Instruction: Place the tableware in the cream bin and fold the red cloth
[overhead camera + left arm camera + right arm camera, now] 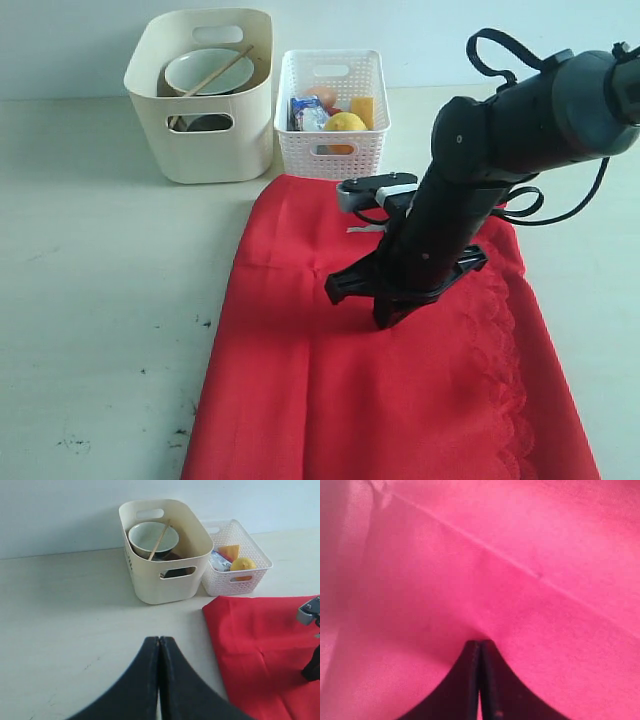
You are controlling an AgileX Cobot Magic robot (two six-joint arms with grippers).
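At the upper left of the exterior frame, the cream bin (200, 140) is seen standing on the surface (100, 300), with a pale bowl (205, 70) and chopsticks (222, 68) held inside it. Just to its right a white basket (332, 150) is set, with a lemon (345, 123) among the food in it. The red cloth (330, 400) is spread flat across the lower centre and right, its scalloped edge at the right and its upper edge near both containers. The right gripper (385, 318) is pressed tip-down on the cloth's middle, jaws together; whether fabric is pinched cannot be told. The left gripper (159, 641) is shown closed over the surface, apart from the cloth.
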